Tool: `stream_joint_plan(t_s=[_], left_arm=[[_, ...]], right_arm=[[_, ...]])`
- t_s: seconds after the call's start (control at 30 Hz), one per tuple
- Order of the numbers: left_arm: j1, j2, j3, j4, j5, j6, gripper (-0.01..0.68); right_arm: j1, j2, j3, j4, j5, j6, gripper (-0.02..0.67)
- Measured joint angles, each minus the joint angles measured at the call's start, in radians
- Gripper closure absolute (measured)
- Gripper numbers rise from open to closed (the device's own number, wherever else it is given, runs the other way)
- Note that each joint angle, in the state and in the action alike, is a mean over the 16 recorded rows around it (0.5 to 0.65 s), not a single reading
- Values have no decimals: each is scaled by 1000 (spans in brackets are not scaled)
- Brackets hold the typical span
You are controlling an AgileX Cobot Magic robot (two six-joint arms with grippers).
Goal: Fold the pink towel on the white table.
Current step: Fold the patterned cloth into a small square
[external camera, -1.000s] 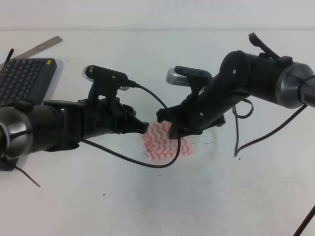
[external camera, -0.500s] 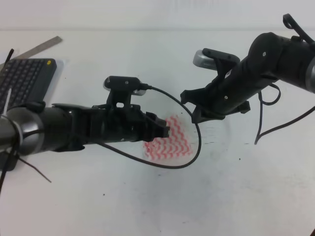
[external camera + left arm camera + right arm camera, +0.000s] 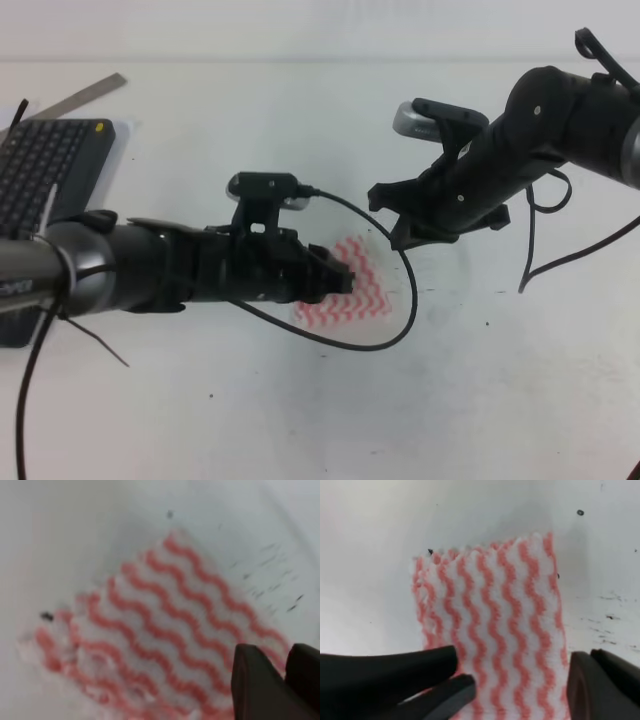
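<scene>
At the far left of the high view a dark grey keyboard (image 3: 45, 165) lies on the white table (image 3: 300, 420), with a grey ruler (image 3: 85, 95) angled just behind it. The left arm reaches in from that side, low over the table, and its left tool (image 3: 340, 283) sits at the left edge of the pink towel (image 3: 350, 290). In the left wrist view the two dark fingers (image 3: 255, 685) stand close side by side over the near corner of the cloth — whether they pinch the towel or merely rest above it, I cannot tell.

The pink towel lies flat near the middle of the table, a small rectangle of white cloth with pink-red wavy stripes, its edges a little ragged. A black cable (image 3: 390, 320) from the left arm loops over and around its right side.

Further right, the right tool (image 3: 395, 215) hangs above the towel's upper right corner, lifted clear of the cloth — the right wrist view shows its fingers (image 3: 600, 680) spread wide apart, with the striped towel (image 3: 495, 625) lying between them and nothing gripped. Small dark specks and scuffs (image 3: 610, 615) mark the table just right of the towel
</scene>
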Motion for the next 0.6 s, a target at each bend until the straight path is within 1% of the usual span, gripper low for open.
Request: stream_joint_plan(t_s=[0.17, 0.6], left_arm=[[-2, 26, 0, 39, 13, -36, 543], [-1, 29, 0, 233, 8, -181, 543]], right_arm=[[-1, 0, 0, 0, -1, 0, 665], [-5, 0, 0, 0, -2, 0, 665]])
